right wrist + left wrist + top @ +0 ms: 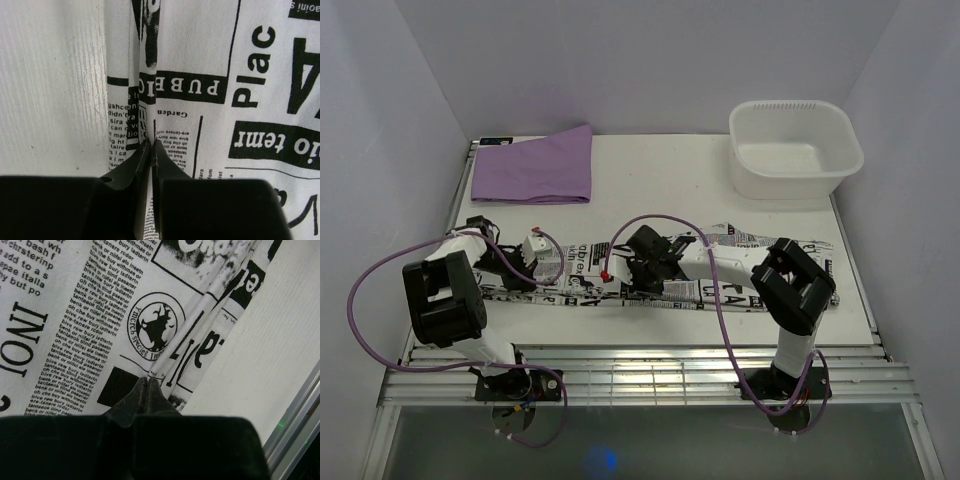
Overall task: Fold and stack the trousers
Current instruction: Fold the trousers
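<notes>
The trousers, white with black newspaper print, lie stretched in a long strip across the near part of the table. My left gripper is down on their left part. In the left wrist view it is shut, pinching a raised fold of the trousers near their edge. My right gripper is down on the middle of the strip. In the right wrist view it is shut with a crease of the trousers between its fingertips, close to the cloth's edge.
A plain purple folded cloth lies at the back left. A white plastic tub stands at the back right. Bare white table shows between them. Purple cables loop over both arms. The metal table rail runs close to the left gripper.
</notes>
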